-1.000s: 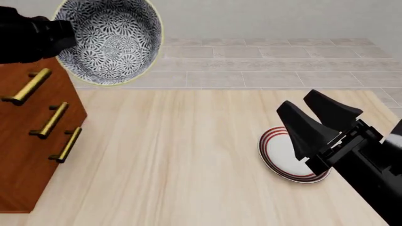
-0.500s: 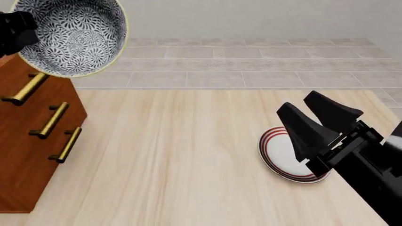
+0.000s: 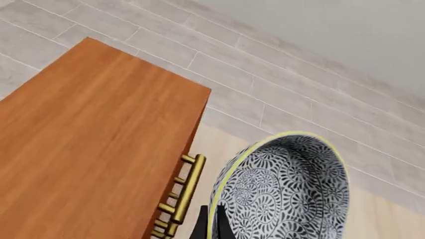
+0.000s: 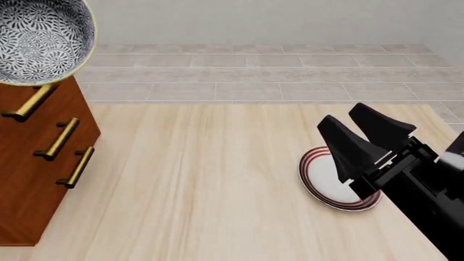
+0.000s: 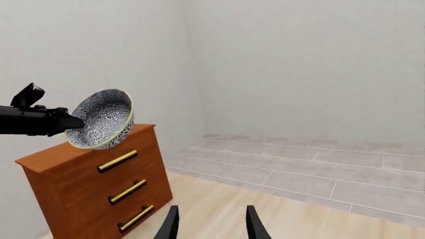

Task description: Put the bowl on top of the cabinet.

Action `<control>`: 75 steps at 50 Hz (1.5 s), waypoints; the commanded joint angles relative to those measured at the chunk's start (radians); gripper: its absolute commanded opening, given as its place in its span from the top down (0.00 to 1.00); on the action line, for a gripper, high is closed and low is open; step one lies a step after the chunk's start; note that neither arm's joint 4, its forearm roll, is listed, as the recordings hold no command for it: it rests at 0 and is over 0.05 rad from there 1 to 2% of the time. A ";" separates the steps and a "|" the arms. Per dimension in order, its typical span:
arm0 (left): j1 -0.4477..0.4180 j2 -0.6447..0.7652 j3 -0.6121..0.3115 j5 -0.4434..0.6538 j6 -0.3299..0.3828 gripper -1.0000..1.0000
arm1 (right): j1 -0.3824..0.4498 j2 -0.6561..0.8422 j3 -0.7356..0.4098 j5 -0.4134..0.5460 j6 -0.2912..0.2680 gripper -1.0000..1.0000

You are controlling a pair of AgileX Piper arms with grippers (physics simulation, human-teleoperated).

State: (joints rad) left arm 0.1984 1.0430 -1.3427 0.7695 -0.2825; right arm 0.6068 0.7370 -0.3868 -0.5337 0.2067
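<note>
Your cabinet (image 4: 36, 163) stands at the far left of the table (image 4: 195, 179), three brass handles (image 4: 58, 138) on its front. Your left gripper (image 5: 63, 122) is pinched on the rim of the bowl (image 4: 40, 38), one finger inside and one outside as the left wrist view shows, and it carries the bowl tilted on edge, its patterned inside turned toward the room. In the right wrist view the bowl hangs in the air over the front edge of the cabinet's top, its lower rim close above the wood; whether it touches there you cannot tell. From the left wrist view the cabinet top lies bare beside the bowl. Over to the right, a white plate with red rings (image 4: 326, 182) lies on the table, and your right gripper (image 4: 362, 138) hovers over it with its fingers spread wide and nothing between them
</note>
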 commanded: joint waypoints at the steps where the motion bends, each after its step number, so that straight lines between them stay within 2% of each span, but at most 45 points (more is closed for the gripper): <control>1: 0.085 -0.017 0.012 -0.011 0.007 1.00 | -0.006 0.008 -0.003 -0.005 -0.001 0.00; 17: 0.196 -0.024 0.064 -0.052 -0.004 1.00 | -0.004 -0.001 0.002 0.001 -0.001 0.00; 51: 0.394 0.041 0.084 -0.146 0.021 1.00 | 0.000 0.014 0.001 -0.003 -0.011 0.00; 75: 0.478 0.089 0.077 -0.195 0.016 1.00 | -0.002 0.029 -0.005 -0.006 -0.018 0.00</control>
State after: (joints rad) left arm 0.6399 1.1110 -1.2626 0.5942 -0.2649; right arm 0.6060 0.7564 -0.3882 -0.5361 0.1916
